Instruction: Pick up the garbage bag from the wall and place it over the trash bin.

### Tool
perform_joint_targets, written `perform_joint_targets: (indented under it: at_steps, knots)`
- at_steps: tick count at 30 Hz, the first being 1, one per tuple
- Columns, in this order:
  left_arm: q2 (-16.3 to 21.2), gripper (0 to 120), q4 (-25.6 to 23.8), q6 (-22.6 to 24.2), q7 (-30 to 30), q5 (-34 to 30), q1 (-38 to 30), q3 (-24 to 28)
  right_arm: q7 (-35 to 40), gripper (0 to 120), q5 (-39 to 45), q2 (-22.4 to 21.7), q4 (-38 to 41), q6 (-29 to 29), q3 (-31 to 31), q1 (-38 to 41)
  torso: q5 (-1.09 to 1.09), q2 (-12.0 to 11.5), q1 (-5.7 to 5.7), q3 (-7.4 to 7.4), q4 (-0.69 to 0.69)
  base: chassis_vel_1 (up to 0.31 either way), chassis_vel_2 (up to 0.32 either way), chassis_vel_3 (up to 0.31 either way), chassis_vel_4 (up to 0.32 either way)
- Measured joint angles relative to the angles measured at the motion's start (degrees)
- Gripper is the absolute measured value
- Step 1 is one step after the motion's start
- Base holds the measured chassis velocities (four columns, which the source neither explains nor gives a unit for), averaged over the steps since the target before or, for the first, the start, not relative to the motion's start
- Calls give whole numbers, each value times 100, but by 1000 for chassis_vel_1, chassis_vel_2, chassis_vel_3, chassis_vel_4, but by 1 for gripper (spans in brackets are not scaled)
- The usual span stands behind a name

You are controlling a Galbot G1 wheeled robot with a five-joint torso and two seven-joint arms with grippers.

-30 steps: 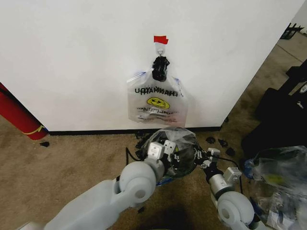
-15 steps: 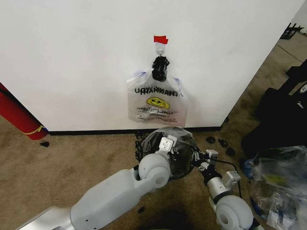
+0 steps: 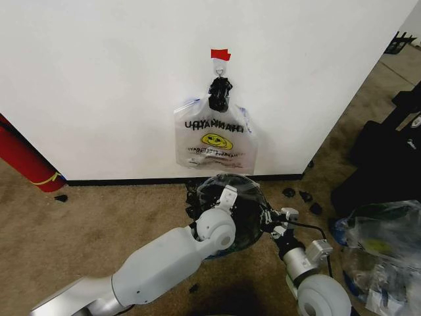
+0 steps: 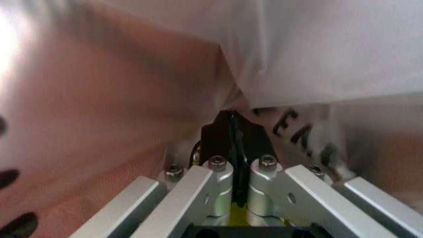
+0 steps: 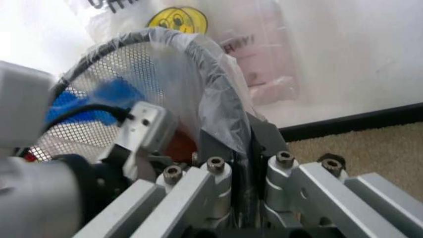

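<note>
Both grippers — left gripper (image 3: 228, 195), right gripper (image 3: 271, 221) — are pinching the garbage bag (image 5: 218, 94) with clenched jaws, the left pushing it down into the trash bin (image 3: 253, 214), the right holding it at the rim.

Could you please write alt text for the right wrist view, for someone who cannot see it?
The right gripper, fingers shut, pinches the see-through garbage bag where it drapes over the rim of the black wire-mesh trash bin. The left gripper's wrist is in the bin's opening. Behind hangs a bundle of smiley-face bags against the white wall, above tan carpet.
</note>
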Motion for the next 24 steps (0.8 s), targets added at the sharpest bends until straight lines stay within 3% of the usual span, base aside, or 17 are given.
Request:
perform_joint_targets:
  at_steps: [8, 13, 19, 24]
  knots:
    - [-62, 0, 316, -4, 101, 112, -91, 9, -141, 1, 7, 3, 65, 81, 2, -57, 0, 0, 0, 0, 0, 0, 0, 0, 0]
    - [7, 0, 147, -5, 124, 85, -75, 11, -189, 1, -1, 29, -9, 165, 25, -20, -1, 0, 0, 0, 0, 0, 0, 0, 0]
    - [348, 0, -785, -6, 205, -4, 203, 96, -509, 1, -259, 156, -528, 644, -40, 233, 0, 0, 0, 0, 0, 0, 0, 0, 0]
    - [570, 0, -1219, -7, 238, -165, 339, 157, -787, 1, -507, 198, -733, 860, -97, 354, -1, 0, 0, 0, 0, 0, 0, 0, 0]
